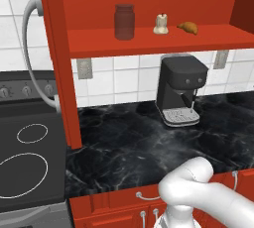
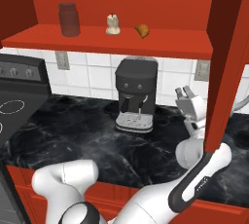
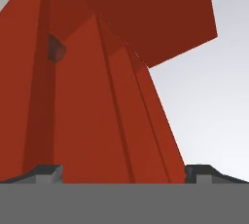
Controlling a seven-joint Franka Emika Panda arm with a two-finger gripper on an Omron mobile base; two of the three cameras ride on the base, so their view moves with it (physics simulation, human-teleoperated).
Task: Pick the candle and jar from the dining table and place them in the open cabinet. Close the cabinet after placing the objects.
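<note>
While jar (image 1: 124, 21) and candle (image 1: 160, 24) shelved, gripper (image 2: 185, 94) spread, empty beside door (image 2: 224, 67).

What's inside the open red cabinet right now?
On the cabinet shelf stand the jar, the candle and a croissant, spaced apart. The space above them is out of frame.

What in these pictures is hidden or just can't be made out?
- Right base view: the open cabinet door covers part of the arm; whether the gripper beside it touches it cannot be told.
- Left base view: the cabinet is cut off by the top edge, so its upper part is unseen.
- Both base views: the contents of the jar are too dark to read, and the candle is too small to show a wick.
- Hand view: red panels close up; which part is unclear.
</note>
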